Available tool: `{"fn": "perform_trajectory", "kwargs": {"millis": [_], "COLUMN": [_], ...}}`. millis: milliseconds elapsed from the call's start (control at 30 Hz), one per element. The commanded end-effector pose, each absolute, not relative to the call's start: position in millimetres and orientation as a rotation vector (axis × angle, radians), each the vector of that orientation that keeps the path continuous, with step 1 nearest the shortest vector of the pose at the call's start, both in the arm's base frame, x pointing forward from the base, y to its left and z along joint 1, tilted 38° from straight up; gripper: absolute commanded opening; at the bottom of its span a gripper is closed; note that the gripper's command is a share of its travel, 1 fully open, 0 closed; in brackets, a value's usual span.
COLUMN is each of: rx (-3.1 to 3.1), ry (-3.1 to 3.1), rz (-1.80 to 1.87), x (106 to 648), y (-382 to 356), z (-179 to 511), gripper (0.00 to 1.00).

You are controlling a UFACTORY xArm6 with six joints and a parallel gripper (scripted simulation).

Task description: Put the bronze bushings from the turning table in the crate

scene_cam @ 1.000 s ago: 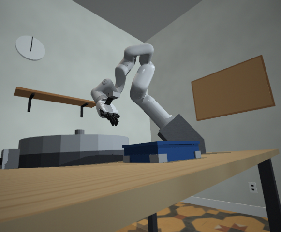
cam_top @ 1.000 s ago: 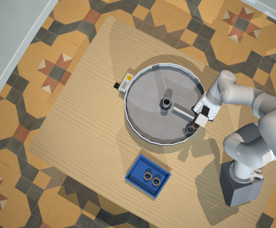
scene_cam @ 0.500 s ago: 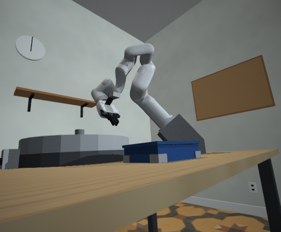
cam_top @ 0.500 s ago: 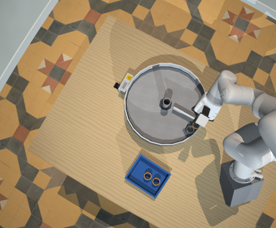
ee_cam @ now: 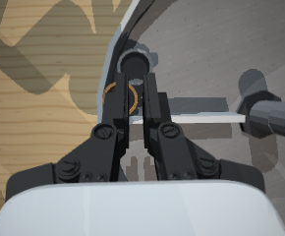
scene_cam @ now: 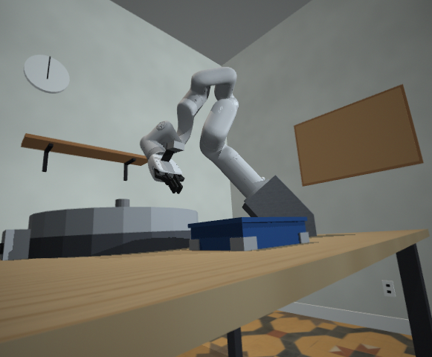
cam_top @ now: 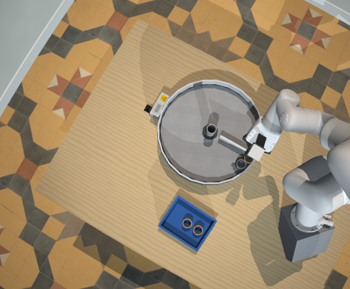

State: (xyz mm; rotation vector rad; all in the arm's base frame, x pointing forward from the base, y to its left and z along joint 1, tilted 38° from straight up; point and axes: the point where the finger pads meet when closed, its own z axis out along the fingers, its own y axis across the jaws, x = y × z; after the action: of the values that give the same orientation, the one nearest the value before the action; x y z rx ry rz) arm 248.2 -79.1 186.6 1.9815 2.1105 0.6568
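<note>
My gripper is shut to a narrow gap with nothing between its fingers. It hangs above the right side of the turning table. A bronze bushing stands on the table against its wall, partly covered by a finger in the wrist view and by the wrist camera in the top view. A dark grey steel bushing stands right beside it. The blue crate holds two bronze bushings, one nearer its middle, the other nearer its right corner.
A pale bar runs from near the centre post towards the turning table's wall, close to the bushings. The turning table's raised wall surrounds them. A white control box sits on the far side.
</note>
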Motion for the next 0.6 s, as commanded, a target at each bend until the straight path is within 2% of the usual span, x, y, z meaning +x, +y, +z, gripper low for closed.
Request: {"fn": "perform_trajectory", "kwargs": {"millis": [0, 567], "rx": [1.979, 1.979], "ry": [2.109, 2.109], "rz": [0.657, 0.657], "x": [248.8, 257.4], "y": [-79.4, -90.1], "z": [187.7, 170.1], "gripper": [0.10, 0.10]}}
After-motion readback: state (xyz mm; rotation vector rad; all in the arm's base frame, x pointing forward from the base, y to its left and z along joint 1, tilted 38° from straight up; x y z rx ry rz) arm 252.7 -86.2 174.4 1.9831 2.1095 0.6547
